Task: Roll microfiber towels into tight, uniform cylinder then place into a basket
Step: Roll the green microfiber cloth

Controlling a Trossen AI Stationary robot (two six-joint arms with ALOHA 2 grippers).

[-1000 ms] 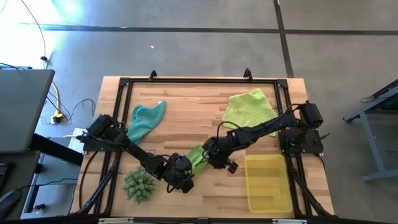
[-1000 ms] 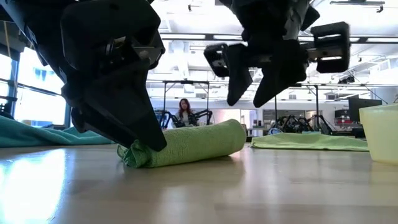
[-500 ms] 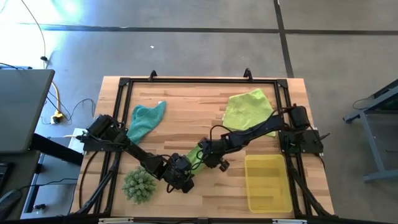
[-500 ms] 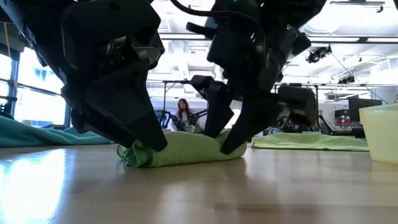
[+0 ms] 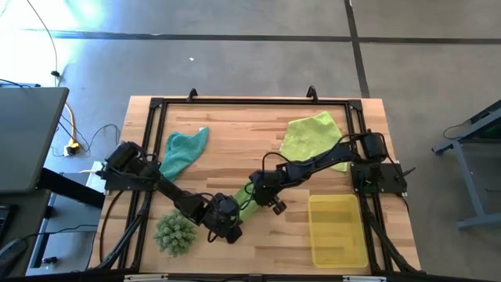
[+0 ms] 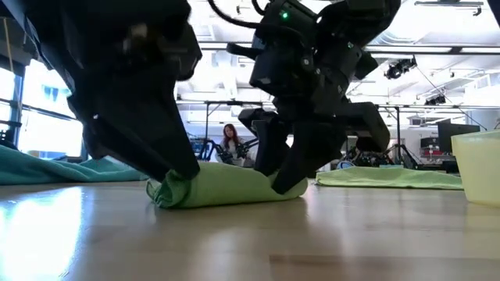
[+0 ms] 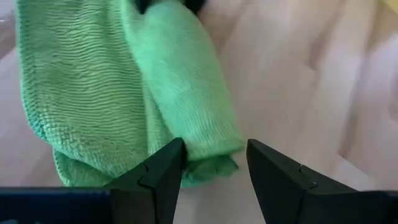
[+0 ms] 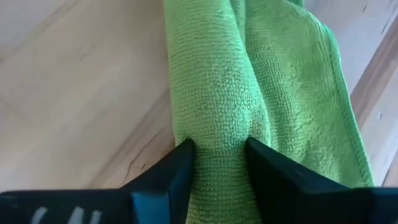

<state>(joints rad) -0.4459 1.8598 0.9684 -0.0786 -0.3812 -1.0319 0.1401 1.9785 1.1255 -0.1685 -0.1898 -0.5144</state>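
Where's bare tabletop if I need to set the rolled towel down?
Free: the middle strip between the teal towel and the pale yellow-green towel. Crowded: the front, where both grippers meet on the bright green roll, between the spiky plant ball and the basket.

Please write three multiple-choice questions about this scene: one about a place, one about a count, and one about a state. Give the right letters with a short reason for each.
1. Where does the yellow basket stand?
A. on the table's right side, near its front edge
B. at the far left corner
C. on top of the teal towel

2. How many towels are on the table?
A. one
B. three
C. five

3. What is the right hand doing?
A. resting inside the basket
B. pinching one end of the rolled bright green towel
C. holding the spiky green ball

Answers:
1 A, the high view shows it there.
2 B, teal, bright green, and the pale yellow-green towel.
3 B, its wrist view shows both fingers pressing into the cloth.
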